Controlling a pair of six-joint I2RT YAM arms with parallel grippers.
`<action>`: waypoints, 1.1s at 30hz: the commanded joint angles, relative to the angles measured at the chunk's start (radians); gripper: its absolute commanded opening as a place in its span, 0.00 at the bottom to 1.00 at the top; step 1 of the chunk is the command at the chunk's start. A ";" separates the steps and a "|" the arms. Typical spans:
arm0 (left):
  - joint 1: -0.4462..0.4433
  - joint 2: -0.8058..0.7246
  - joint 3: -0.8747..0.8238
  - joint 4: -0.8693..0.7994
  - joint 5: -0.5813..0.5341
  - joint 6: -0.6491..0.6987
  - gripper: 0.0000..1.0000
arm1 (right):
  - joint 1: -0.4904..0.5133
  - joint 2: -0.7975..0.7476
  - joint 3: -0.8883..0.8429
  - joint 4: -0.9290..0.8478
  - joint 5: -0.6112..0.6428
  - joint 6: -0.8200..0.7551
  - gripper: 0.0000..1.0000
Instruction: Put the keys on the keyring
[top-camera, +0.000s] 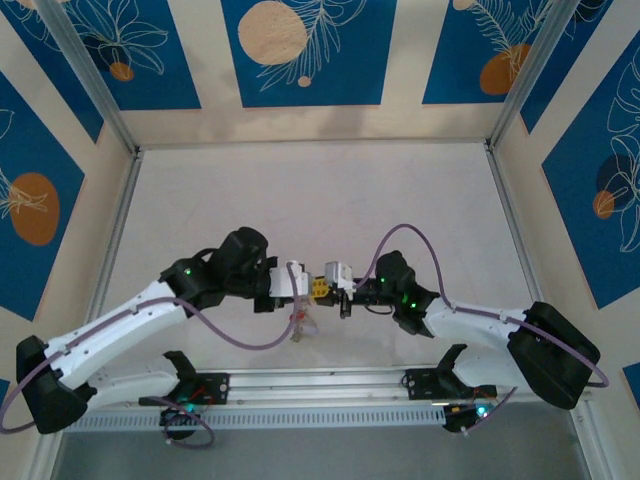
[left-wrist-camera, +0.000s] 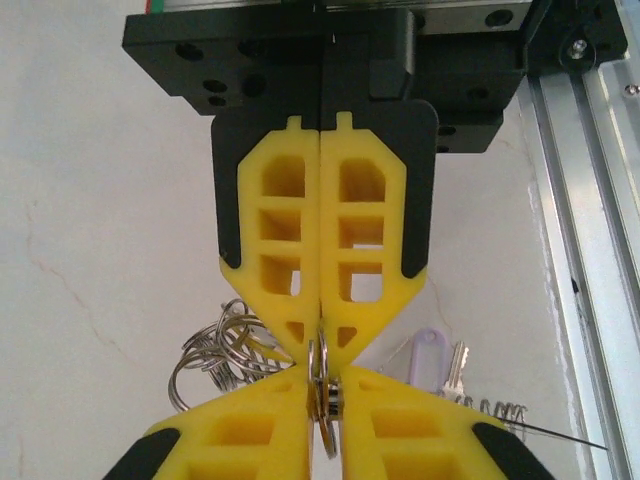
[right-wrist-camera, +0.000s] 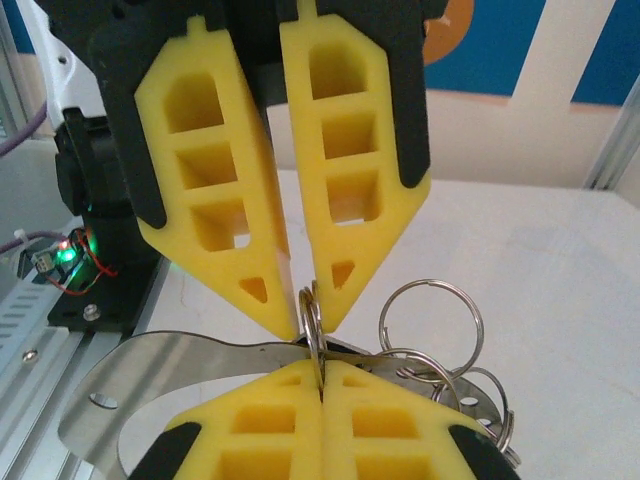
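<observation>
Hands: left hand and right hand meet tip to tip above the counter's middle.
Keyring: on edge between both hands' tips.
Keys: hanging beneath the left hand.

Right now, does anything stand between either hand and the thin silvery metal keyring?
Nothing visible. The right hand is shut on the thin silvery metal keyring, and the left hand flanks it from the opposite side.
</observation>
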 joint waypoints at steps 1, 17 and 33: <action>0.003 -0.042 -0.044 0.074 0.029 -0.015 0.16 | 0.002 -0.014 -0.040 0.194 0.006 0.036 0.00; 0.012 -0.060 -0.090 0.209 0.040 -0.059 0.00 | 0.005 -0.027 -0.067 0.237 0.015 0.029 0.00; -0.022 0.055 0.101 -0.124 -0.100 0.084 0.00 | 0.013 -0.029 0.006 0.002 0.066 -0.013 0.25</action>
